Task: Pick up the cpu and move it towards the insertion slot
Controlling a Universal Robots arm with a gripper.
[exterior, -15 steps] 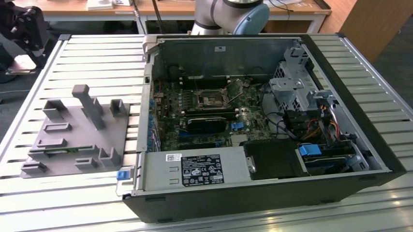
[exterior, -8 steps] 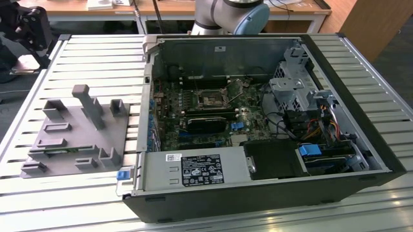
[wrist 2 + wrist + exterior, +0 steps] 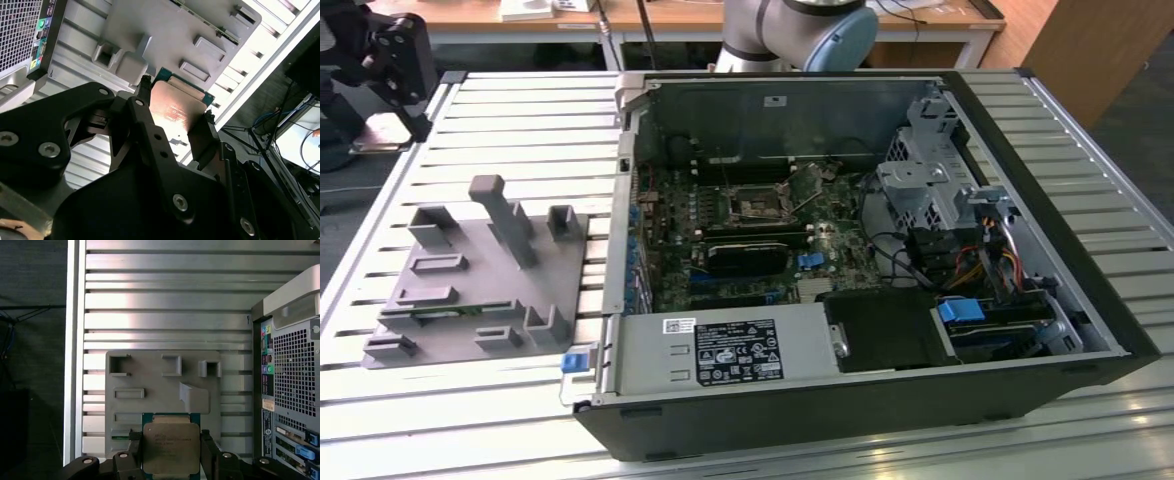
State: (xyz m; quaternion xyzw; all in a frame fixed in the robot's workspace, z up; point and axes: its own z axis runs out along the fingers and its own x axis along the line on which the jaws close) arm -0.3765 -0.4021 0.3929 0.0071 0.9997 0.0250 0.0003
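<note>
Slatted aluminium table [image 3: 520,110] carries an open computer case [image 3: 854,420] in the exterior view. A grey fixture plate [image 3: 467,285] lies beside the case on the exterior view's left. The insertion slot [image 3: 758,203] sits on the motherboard inside the case, a silvery frame around a dark centre. A black shape [image 3: 394,55] at the far corner of the table is the gripper holding the cpu.

First wrist view: the gripper [image 3: 169,436] pinches the cpu [image 3: 171,452] between two black fingers [image 3: 134,447], one on each opposite edge. The silvery top faces the camera and a green rim shows. The chip hangs over one edge of the fixture plate [image 3: 150,375], well apart from the case [image 3: 290,365].

Second wrist view: seen from above, the gripper [image 3: 176,100] clamps the cpu [image 3: 177,112] on both sides. The top has a coppery sheen. The fixture plate [image 3: 165,30] lies behind with a gap between, so the chip is lifted off it.
</note>
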